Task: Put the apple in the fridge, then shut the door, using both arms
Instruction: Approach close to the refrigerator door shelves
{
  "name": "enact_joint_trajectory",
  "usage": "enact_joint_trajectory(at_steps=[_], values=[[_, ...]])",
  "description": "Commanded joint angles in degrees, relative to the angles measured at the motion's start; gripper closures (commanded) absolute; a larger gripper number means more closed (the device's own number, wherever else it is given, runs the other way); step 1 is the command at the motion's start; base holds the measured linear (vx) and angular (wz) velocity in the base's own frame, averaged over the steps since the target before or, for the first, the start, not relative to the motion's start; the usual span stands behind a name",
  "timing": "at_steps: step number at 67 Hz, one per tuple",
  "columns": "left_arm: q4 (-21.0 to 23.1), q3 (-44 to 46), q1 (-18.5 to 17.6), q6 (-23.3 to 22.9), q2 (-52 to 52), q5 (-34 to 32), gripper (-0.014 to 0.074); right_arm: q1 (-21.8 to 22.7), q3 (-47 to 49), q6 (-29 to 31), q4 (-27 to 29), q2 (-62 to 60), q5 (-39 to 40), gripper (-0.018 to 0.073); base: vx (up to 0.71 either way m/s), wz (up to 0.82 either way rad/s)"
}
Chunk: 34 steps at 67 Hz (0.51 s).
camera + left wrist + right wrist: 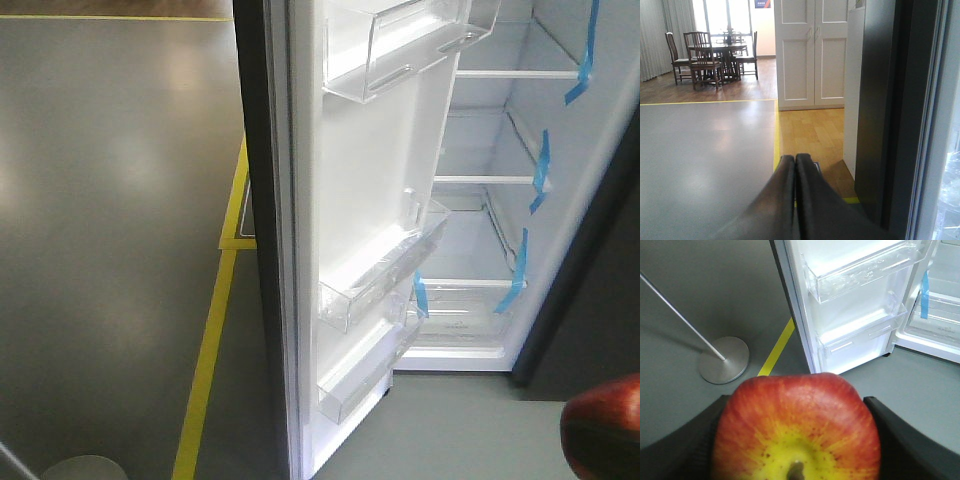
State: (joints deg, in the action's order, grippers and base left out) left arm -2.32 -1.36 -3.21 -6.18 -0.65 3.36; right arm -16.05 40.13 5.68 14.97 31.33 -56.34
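— Report right gripper state.
— Pinching the apple with fingers at 9 and 3 o'clock. Stem dimple toward the wrist camera, at 6 o'clock.

— Locate the apple against the fridge.
— Outside the cabinet, over grey floor. Found at 5 o'clock in the front view, well apart from the shelves.

— Report left gripper state.
— Pressed together at the fingertips, gripping nothing. Aimed along the floor, near the dark outer panel at 3 o'clock.

— Check the door.
— Swung wide open. White inner face fitted with clear bins at 1, 4 and 5 o'clock of the front view. Blue tape strips on the shelf ends, toward 3 o'clock.

— List surroundings.
— Yellow floor line at 7 o'clock, front view. Pole stand with round base at 9 o'clock, right wrist view. Dining table and chairs at 11 o'clock and white cupboard at 12, left wrist view.
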Motion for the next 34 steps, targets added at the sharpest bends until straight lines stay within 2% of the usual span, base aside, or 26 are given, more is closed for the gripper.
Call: enact_joint_trajectory(at_steps=[1,34], values=[[0.21,0.94,0.20,0.00,-0.83,-3.95,0.0603,0.01,1.60,0.48,0.66,0.23,3.63,0.0427,0.09,-0.01],[0.21,0.94,0.20,0.00,-0.83,-3.95,0.0603,0.01,1.60,0.48,0.66,0.23,3.63,0.0427,0.08,-0.04]])
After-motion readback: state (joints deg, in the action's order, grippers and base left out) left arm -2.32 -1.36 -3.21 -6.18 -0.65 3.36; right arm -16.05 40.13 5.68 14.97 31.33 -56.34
